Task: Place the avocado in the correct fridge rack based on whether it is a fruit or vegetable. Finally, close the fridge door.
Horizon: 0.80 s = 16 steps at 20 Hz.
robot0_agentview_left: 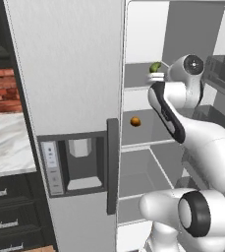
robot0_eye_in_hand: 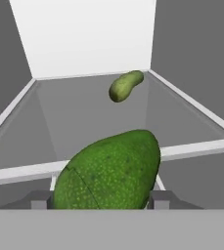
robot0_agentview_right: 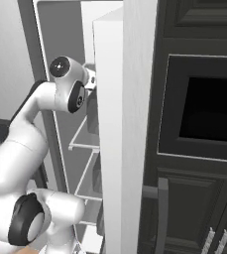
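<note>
So the hand view is mostly avocado (robot0_eye_in_hand: pixel 108 171), sitting big and bumpy at the bottom center, pinched between the two finger tips of the gripper (robot0_eye_in_hand: pixel 101 199), which is clamped tight on it. It hangs over the front edge of a grey fridge shelf (robot0_eye_in_hand: pixel 84 122), and further back on that same shelf, upper middle of the frame, lies a paler elongated green item (robot0_eye_in_hand: pixel 125 86), well apart from the avocado. In the left base view the white arm (robot0_agentview_left: pixel 192 142) reaches up from the lower right into the open fridge, with a bit of green (robot0_agentview_left: pixel 155 67) showing just left of the wrist near the top. An orange ball (robot0_agentview_left: pixel 135 121) sits on the shelf below, around mid-frame. The dispenser door (robot0_agentview_left: pixel 70 123) fills the left half. In the right base view the fridge door (robot0_agentview_right: pixel 125 149) stands open, edge-on down the middle.
</note>
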Available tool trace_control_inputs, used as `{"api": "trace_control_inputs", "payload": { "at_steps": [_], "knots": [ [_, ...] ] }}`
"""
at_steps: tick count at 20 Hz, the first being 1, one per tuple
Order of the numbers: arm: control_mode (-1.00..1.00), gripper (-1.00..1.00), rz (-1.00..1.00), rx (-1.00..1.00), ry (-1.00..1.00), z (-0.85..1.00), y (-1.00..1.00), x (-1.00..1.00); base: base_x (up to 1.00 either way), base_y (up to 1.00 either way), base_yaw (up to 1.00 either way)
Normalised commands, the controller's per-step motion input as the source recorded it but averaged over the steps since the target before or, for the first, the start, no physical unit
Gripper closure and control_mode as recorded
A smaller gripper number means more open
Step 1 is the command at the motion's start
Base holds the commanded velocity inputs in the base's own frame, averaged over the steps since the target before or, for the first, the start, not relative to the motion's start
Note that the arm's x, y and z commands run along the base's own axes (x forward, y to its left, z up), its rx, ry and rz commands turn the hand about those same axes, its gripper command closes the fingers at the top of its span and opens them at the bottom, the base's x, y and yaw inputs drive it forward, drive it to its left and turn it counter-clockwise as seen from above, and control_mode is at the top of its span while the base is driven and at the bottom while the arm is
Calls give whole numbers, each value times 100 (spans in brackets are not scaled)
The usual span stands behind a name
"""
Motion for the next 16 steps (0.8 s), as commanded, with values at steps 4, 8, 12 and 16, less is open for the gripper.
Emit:
{"api": "trace_control_inputs", "payload": {
  "at_steps": [4,8,12,16],
  "knots": [
    [-100,100,0,0,0,0,0,56,0,0,0],
    [-100,100,0,0,0,-3,0,58,0,0,0],
    [-100,-100,0,0,0,-16,0,52,0,0,0],
    [-100,-100,0,0,-3,-18,0,37,0,0,0]
  ]
}}
